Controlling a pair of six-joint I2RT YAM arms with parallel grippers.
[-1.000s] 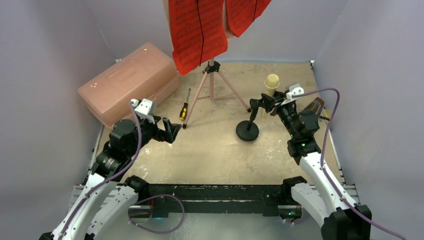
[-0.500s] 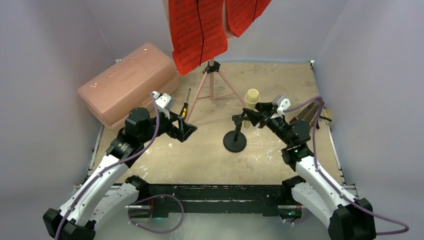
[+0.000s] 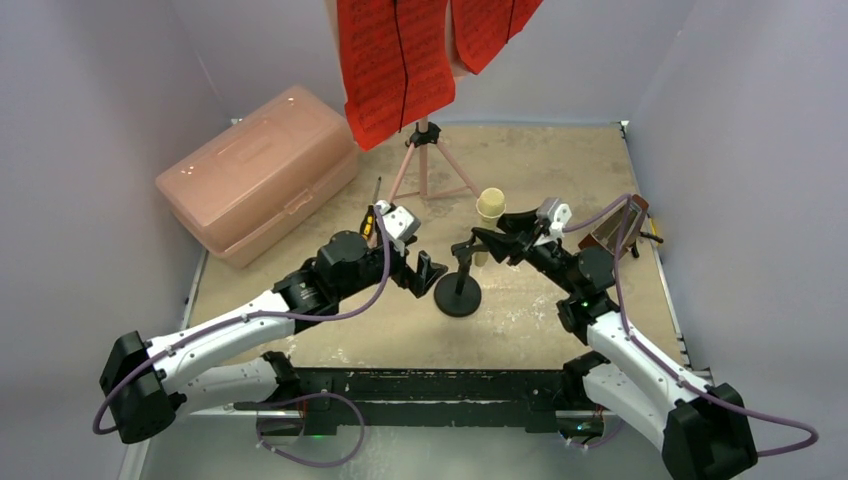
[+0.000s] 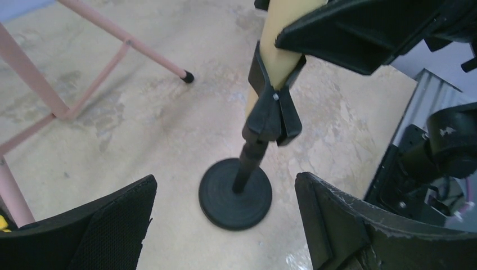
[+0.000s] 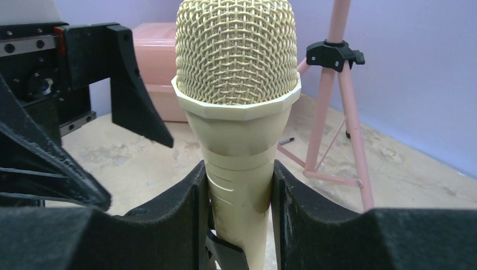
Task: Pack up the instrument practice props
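The cream microphone [image 3: 489, 206] stands upright in a clip on a black stand with a round base [image 3: 457, 296]. My right gripper [image 3: 480, 241] is shut on the microphone's body [image 5: 236, 84], one pad [image 5: 183, 208] on each side. My left gripper [image 3: 432, 270] is open just left of the stand, well above the floor; its fingers [image 4: 112, 225] point towards the stand [image 4: 235, 194] without touching it. Red sheet-music pages [image 3: 395, 60] hang on the pink tripod music stand [image 3: 425, 165] at the back. The brown metronome [image 3: 612, 232] sits at the right, partly behind a cable.
A large translucent pink lidded box [image 3: 255, 170] lies at the back left. A yellow-and-black screwdriver [image 3: 371, 212] lies beside the left arm's wrist. A pink tripod leg [image 4: 129, 42] ends near the microphone stand. Grey walls close in on three sides.
My left arm has swept right, from near the pink box to the microphone stand. My right gripper has carried the microphone and its stand leftwards towards the middle.
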